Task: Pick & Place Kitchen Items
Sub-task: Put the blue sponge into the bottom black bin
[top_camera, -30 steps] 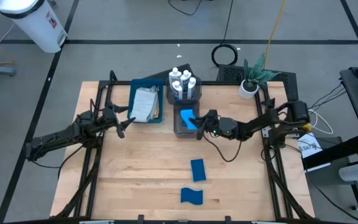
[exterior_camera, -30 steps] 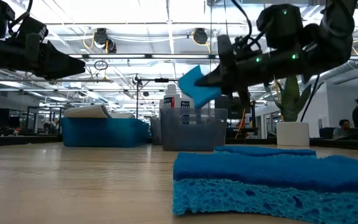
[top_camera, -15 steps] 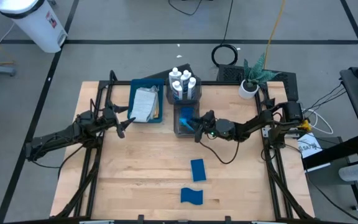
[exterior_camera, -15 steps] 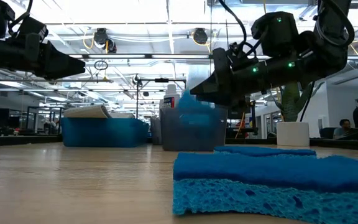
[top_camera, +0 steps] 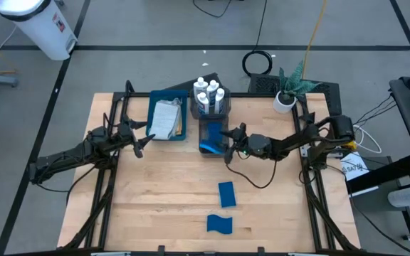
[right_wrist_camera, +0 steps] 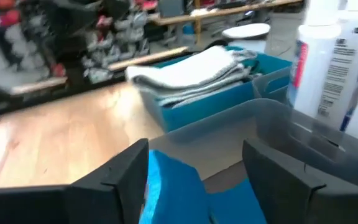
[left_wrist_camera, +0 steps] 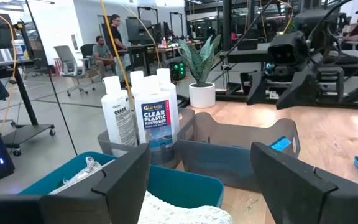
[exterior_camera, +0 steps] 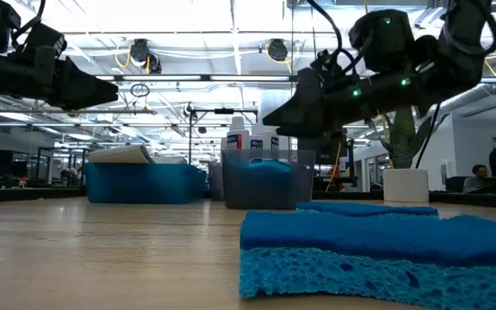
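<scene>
So the right tool (top_camera: pixel 225 146) sits just off the 3 o'clock edge of the front grey bin (top_camera: pixel 212 136), fingers spread apart with nothing between them. A blue sponge (top_camera: pixel 210 141) is lying inside that bin, and in the right wrist view you can see it right under the open fingers (right_wrist_camera: pixel 117 180). Two more sponges are on the bare desk (top_camera: pixel 155 206) toward 6 o'clock from the bin: one (top_camera: pixel 226 194) nearer, the other (top_camera: pixel 219 225) close to the desk's front edge. White bottles (top_camera: pixel 208 94) stand upright in the second grey bin (top_camera: pixel 221 110), right at 12 o'clock of the first. At 9 o'clock of the bins there's the blue tray (top_camera: pixel 153 114) with a folded light grey cloth (top_camera: pixel 166 119) in it. Left tool (top_camera: pixel 145 143) hangs near the tray, open too, holding nothing.
</scene>
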`<state>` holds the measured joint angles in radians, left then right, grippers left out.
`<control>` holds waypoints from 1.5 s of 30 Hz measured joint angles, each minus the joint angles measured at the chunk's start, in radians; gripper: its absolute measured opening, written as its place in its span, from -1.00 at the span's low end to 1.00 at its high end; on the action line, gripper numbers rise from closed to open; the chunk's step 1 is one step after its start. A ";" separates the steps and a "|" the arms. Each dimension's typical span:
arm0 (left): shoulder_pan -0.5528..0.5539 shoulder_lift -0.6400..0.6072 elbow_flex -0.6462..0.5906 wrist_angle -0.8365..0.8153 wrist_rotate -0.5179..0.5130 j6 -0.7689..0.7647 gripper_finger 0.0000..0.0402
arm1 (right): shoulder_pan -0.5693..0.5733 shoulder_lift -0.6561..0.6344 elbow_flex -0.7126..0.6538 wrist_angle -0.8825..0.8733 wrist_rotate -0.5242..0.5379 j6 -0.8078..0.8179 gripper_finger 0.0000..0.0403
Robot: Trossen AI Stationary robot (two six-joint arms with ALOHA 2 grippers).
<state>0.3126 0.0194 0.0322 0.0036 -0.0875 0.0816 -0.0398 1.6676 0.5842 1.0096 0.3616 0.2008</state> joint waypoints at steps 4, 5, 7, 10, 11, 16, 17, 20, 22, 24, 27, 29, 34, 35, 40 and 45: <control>0.000 0.000 0.000 0.000 0.000 0.000 0.41 | 0.000 -0.126 0.009 -0.169 -0.088 -0.017 0.20; 0.000 0.000 0.000 0.000 0.000 0.000 0.41 | 0.005 -0.158 0.012 -0.212 -0.111 -0.023 0.21; 0.000 0.000 0.000 0.000 0.000 0.000 0.41 | 0.026 -0.217 0.012 -0.270 -0.151 -0.036 0.21; -0.001 0.000 0.000 0.000 0.000 0.000 0.41 | 0.080 -0.283 0.015 -0.303 -0.205 -0.058 0.21; -0.001 0.000 0.000 -0.001 0.000 0.000 0.41 | 0.103 -0.298 0.015 -0.308 -0.213 -0.067 0.20; -0.001 0.000 0.000 0.000 0.000 0.000 0.41 | 0.243 -0.308 0.015 -0.341 -0.237 -0.125 0.16; -0.001 0.000 0.000 0.000 0.001 0.000 0.41 | 0.267 -0.296 0.016 -0.347 -0.238 -0.119 0.15; -0.001 0.000 0.000 0.000 0.001 0.000 0.41 | 0.322 -0.253 0.037 -0.468 -0.242 -0.030 0.07; -0.001 0.000 0.000 0.000 0.001 0.000 0.41 | 0.347 -0.209 0.073 -0.566 -0.271 0.010 0.01; 0.000 0.000 0.000 0.000 0.000 0.000 0.41 | 0.371 -0.169 0.102 -0.640 -0.292 0.024 -0.05; 0.000 0.000 0.000 0.000 0.001 0.000 0.41 | 0.395 -0.100 0.130 -0.690 -0.293 0.007 -0.18; 0.000 0.000 0.000 -0.002 0.001 0.000 0.41 | 0.402 -0.060 0.133 -0.697 -0.297 -0.009 -0.28; 0.000 0.000 0.000 -0.002 0.001 0.000 0.41 | 0.405 0.006 0.136 -0.704 -0.315 -0.022 -0.55; 0.000 0.000 0.000 0.000 0.001 0.000 0.41 | 0.405 0.014 0.136 -0.711 -0.315 -0.022 -0.61; 0.000 0.000 0.000 0.000 0.000 0.000 0.41 | 0.404 -0.003 0.138 -0.808 -0.309 -0.022 -0.86; 0.000 0.000 0.000 0.000 0.001 0.000 0.41 | 0.401 -0.097 0.138 -1.017 -0.291 0.007 -0.98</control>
<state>0.3126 0.0193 0.0322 0.0032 -0.0868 0.0818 0.3614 1.5703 0.7218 -0.0070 0.0705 0.2080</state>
